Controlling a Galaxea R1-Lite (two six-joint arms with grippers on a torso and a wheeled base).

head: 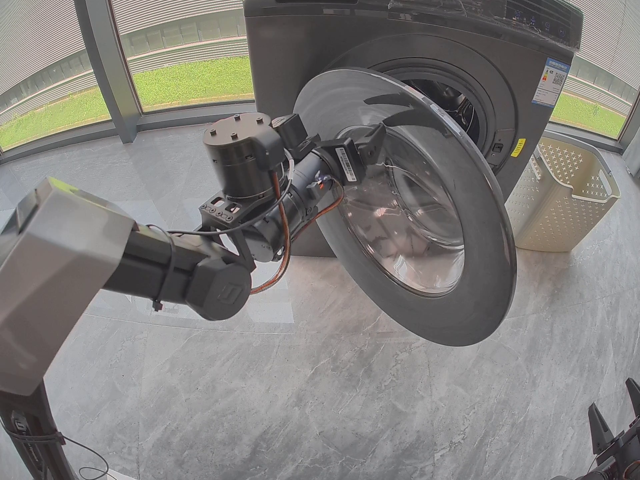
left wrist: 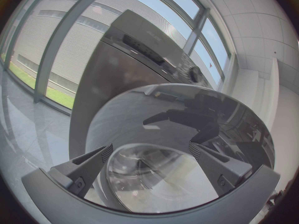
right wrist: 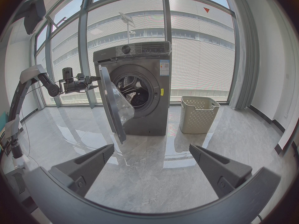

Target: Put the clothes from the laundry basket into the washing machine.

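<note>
Squarely at the washer door: left gripper (left wrist: 151, 150) spread wide, holding nothing

Its two fingers (left wrist: 93, 164) stand well apart, with the domed glass of the door (head: 467, 288) showing between them; nothing is clamped. In the head view this gripper sits at the centre of the frame, its tips up against the outer face of the round door, in the door's upper left part. Whether they actually touch the surface cannot be told. The arm runs back from there toward the left edge of the frame.

The right gripper (right wrist: 151, 150) is likewise fully parted and empty. It sits low in the bottom right corner of the head view, well apart from the machine, above the grey floor (head: 333, 401).

The door stands far out from the washing machine (head: 300, 55), which fills the upper middle of the head view, and leaves the mouth of the drum (head: 450, 101) uncovered. The right wrist view shows dark clothes (right wrist: 137, 97) lying inside the drum.

The cream laundry basket (head: 567, 195) stands upright on the floor at the right edge of the head view, just beside the machine's side. Tall windows (head: 180, 35) run behind at the upper left, with grass outside.
</note>
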